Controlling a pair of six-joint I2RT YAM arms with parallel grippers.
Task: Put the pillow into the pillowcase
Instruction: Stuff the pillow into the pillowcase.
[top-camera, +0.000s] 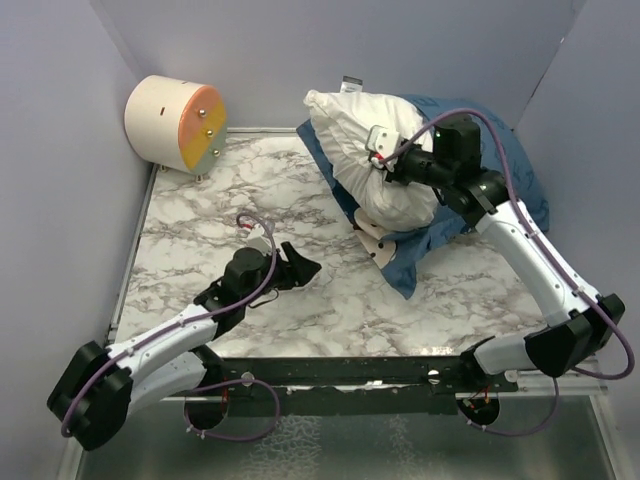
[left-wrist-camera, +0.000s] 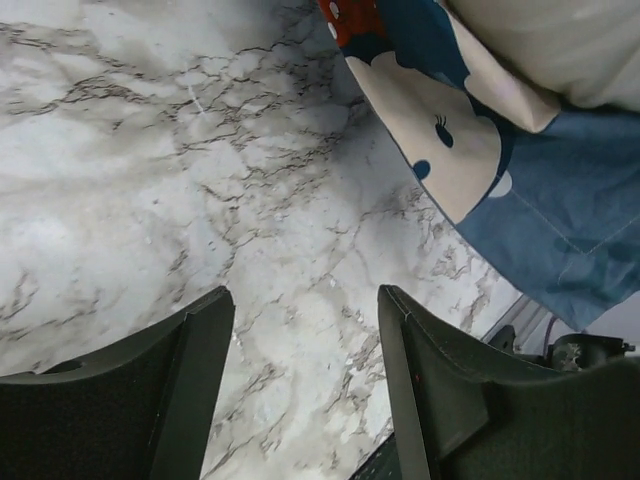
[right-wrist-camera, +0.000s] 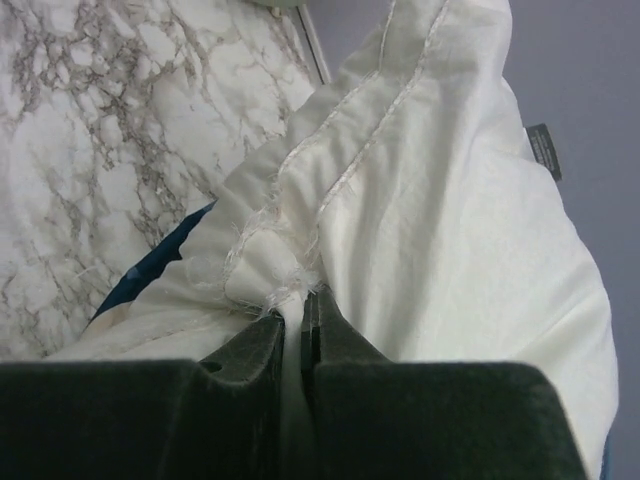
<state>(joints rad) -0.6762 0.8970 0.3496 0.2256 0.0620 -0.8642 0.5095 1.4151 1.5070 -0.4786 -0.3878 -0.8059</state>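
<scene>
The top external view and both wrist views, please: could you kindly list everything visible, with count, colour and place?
Plump white stuffed pillow: one, white, far right of the table, lying on the pillowcase.
Blue printed fabric pillowcase: one, blue, under and behind the pillow.
Cream cylinder with an orange face: one, far left corner.
Marble-patterned tabletop: one, white with grey veins.
Left claw: one, black, open above bare table.
Right claw: one, black, shut on the pillow's seamed edge.

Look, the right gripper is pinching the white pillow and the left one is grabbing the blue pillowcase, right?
Not quite. The left gripper is open over bare marble, holding nothing; the left wrist view shows the pillowcase lying off to one side. The right gripper is indeed pinching the pillow.
</scene>
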